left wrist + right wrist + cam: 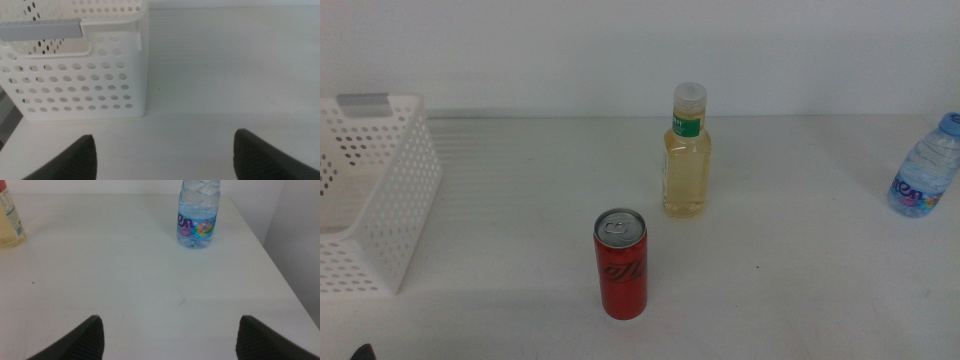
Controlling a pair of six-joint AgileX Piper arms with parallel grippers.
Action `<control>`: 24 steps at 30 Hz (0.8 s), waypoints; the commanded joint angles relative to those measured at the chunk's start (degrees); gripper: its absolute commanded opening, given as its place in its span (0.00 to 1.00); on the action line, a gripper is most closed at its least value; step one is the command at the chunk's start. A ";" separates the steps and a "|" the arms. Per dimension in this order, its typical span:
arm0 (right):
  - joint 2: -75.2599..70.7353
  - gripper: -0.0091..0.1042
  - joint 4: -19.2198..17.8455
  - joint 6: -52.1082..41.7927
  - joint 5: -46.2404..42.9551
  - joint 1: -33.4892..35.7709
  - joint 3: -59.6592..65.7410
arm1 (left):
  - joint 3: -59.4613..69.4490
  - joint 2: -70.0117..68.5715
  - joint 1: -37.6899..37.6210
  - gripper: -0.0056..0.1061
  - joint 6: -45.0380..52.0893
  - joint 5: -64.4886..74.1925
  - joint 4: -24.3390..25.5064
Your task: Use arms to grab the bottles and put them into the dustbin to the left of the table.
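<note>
The red soda can (621, 264) stands upright on the white table (800, 290), nearest the camera in the middle view, its silver top and pull tab showing. Behind the can and a little to its right stands the taller clear bottle of yellow liquid (687, 152) — green label at the neck, pale cap on, upright and well apart from the can. Far to the right of the can, at the table's edge, is the small blue-capped water bottle (925, 168); it appears tilted in the middle view, and it touches nothing else. To the left of the can, well apart from it, sits the white perforated dustbin (395, 195), a grey handle strip on its rim; what can be seen of its inside holds no bottle.

The left gripper (165, 152) hangs over bare table near the dustbin's perforated wall, its two dark jaws spread wide with nothing between them. In the middle view only a dark tip shows at the bottom edge, left of the can.

The right gripper (170, 337) is likewise spread wide and empty — it faces the water bottle across a stretch of bare table, with the yellow-liquid bottle off to one side.
</note>
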 commanded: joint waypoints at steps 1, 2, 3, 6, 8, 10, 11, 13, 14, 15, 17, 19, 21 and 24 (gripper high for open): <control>-1.57 0.78 -0.77 -0.72 -2.86 0.00 -0.45 | 0.27 -0.73 -0.36 0.86 -0.77 -4.96 0.67; -1.57 0.78 -0.77 -0.72 -2.86 0.00 -0.45 | 0.27 -0.73 -0.36 0.86 -0.77 -4.88 1.06; -1.57 0.78 -0.77 -0.72 -2.86 0.00 -0.45 | 0.27 -0.73 -0.36 0.86 -0.77 -4.74 1.31; -1.57 0.78 -0.77 -0.72 -2.86 0.00 -0.45 | 0.20 -0.73 -0.36 0.86 -0.82 -4.86 1.24; -1.57 0.78 -0.77 -0.72 -2.86 0.00 -0.45 | 0.20 -0.73 -0.36 0.86 -1.00 -6.20 1.22; -1.57 0.78 -0.77 -0.72 -2.86 0.00 -0.45 | 0.20 0.41 -0.69 0.86 -1.06 -7.89 0.75; -1.57 0.78 -0.77 -0.72 -2.86 0.00 -0.45 | 0.20 1.63 -1.15 0.86 -1.05 -9.61 0.67; -1.57 0.78 -0.77 -0.72 -2.86 0.00 -0.45 | 0.20 4.71 -2.18 0.86 -1.00 -14.64 0.67; -1.57 0.78 -0.77 -0.72 -2.86 0.00 -0.45 | 0.20 6.68 -2.92 0.86 -0.95 -17.75 0.67; -1.57 0.78 -0.77 -0.72 -2.86 0.00 -0.45 | 0.20 8.76 -3.97 0.86 -0.95 -20.01 0.67; -1.57 0.78 -0.77 -0.72 -2.86 0.00 -0.45 | 0.20 13.58 -6.94 0.86 -1.00 -26.03 0.67; -1.57 0.78 -0.77 -0.72 -2.86 0.00 -0.45 | 0.20 18.42 -9.93 0.86 -1.29 -33.25 0.67; -1.57 0.78 -0.77 -0.72 -2.86 0.00 -0.45 | 0.20 24.02 -13.57 0.86 -1.35 -40.64 0.67; -1.57 0.78 -0.77 -0.72 -2.86 0.00 -0.45 | 0.20 31.70 -18.79 0.86 -1.16 -51.38 0.67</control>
